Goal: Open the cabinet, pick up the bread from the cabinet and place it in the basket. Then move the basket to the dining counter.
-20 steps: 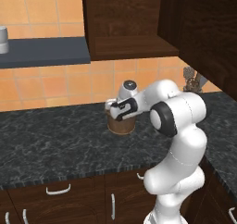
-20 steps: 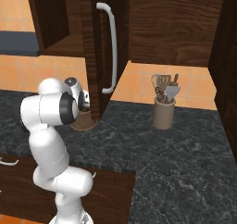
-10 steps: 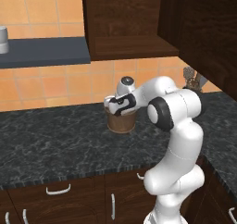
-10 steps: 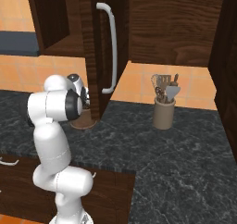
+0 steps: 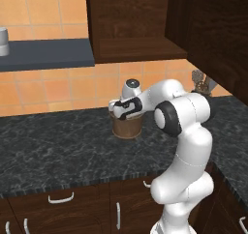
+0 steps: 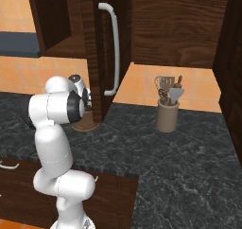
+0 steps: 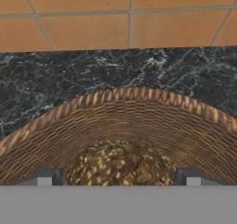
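Note:
The small brown basket (image 5: 127, 126) stands on the black marbled counter (image 5: 58, 151) below the dark wood wall cabinet (image 5: 131, 20). My gripper (image 5: 123, 110) hangs just over the basket's mouth, fingers pointing down into it. In the hand view the woven rim (image 7: 125, 98) curves across the frame, and the seeded brown bread (image 7: 120, 165) lies inside the basket. The gripper (image 7: 118, 177) is open, its two tips spread wide on either side of the loaf. The cabinet door (image 6: 92, 43) stands swung open, its long silver handle (image 6: 115, 48) facing right, beside the basket (image 6: 85, 125).
A tan utensil crock (image 6: 167, 117) stands on the counter to the right, also seen behind my arm (image 5: 201, 85). A grey shelf (image 5: 43, 54) hangs on the orange tiled wall at left. Low cabinets with curved handles (image 5: 60, 198) run under the counter.
The hand has stayed over the basket with only a slight shift of the wrist and elbow. Basket and cabinet door have not moved.

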Robot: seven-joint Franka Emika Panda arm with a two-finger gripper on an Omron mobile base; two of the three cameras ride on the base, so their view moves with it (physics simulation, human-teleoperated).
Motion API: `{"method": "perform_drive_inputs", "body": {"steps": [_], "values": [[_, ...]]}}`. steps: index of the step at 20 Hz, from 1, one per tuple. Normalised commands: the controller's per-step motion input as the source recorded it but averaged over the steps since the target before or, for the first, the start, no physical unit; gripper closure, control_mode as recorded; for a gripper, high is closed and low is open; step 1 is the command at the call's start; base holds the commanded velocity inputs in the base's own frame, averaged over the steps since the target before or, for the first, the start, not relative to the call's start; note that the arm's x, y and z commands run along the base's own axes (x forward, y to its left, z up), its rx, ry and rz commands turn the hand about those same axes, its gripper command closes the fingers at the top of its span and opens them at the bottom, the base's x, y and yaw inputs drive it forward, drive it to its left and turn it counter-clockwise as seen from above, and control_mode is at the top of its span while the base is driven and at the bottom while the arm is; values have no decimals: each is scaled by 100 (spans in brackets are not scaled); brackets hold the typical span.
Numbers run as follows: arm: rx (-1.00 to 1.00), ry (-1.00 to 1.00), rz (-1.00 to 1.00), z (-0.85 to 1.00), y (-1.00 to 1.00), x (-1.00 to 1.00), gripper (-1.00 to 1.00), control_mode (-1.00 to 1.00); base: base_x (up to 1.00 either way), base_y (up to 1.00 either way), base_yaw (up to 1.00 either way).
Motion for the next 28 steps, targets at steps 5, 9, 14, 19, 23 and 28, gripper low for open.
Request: {"method": "perform_drive_inputs", "body": {"steps": [5,9,14,19,23,28], "values": [[0,-2,0,-1,-3,0,-100,-100,0,0,0],[0,-8,0,13,-7,-4,-100,-100,0,0,0],[0,0,0,48,0,-83,-100,-100,0,0,0],[0,0,-1,43,-4,-92,-100,-100,0,0,0],[0,4,-13,17,-61,-86,-100,-100,0,0,0],[6,18,-25,5,-39,-32,-100,-100,0,0,0]]}}
